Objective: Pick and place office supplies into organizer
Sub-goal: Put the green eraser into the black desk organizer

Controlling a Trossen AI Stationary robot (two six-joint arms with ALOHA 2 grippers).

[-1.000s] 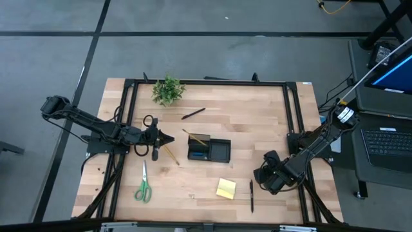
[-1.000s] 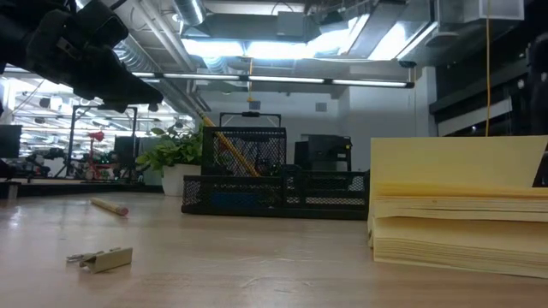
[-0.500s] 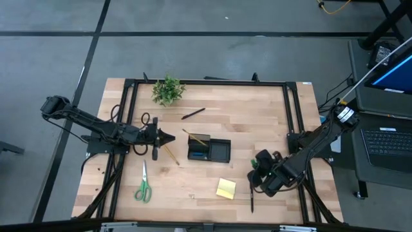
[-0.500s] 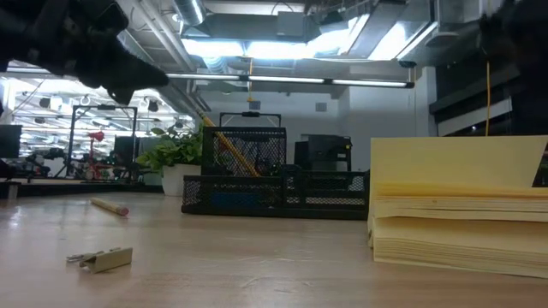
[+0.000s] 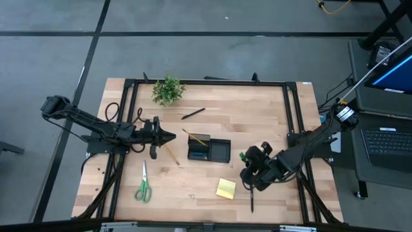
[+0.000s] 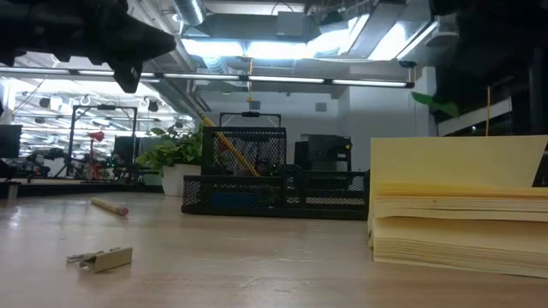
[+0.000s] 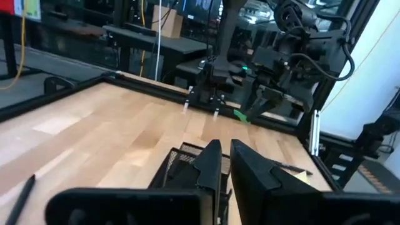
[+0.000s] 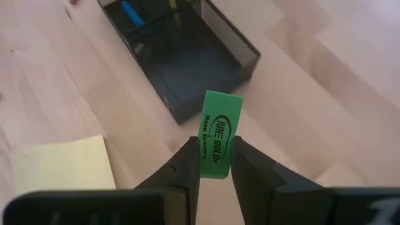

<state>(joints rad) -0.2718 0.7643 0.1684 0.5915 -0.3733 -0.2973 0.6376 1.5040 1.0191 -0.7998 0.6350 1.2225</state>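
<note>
1. The right gripper [image 8: 215,164] is clenched on a green eraser [image 8: 219,142], which sticks out past the fingertips with its printed face showing.
2. In the high view that right gripper [image 5: 247,169] is above the desk [image 5: 257,116], just beside the organizer's [image 5: 209,149] right end, toward the desk's front edge; the eraser [image 5: 243,155] shows as a small green spot at its tip.
3. The organizer [image 8: 181,56] is a black mesh tray near the desk's middle, with a small blue block [image 8: 130,11] in one compartment and a pencil [image 5: 195,138] leaning out of its taller left section.
4. A yellow sticky-note pad [image 5: 226,188] lies near the front edge, just beside the right gripper, with a black pen [image 5: 251,196] to its right.
5. The left gripper [image 5: 166,136] hangs over the desk's left half, fingers close together and holding nothing, near a loose pencil [image 5: 170,154].
6. Green-handled scissors [image 5: 143,183] lie toward the front-left corner; another black pen [image 5: 193,113] lies nearer the back edge, beside the plant [image 5: 168,89].
</note>
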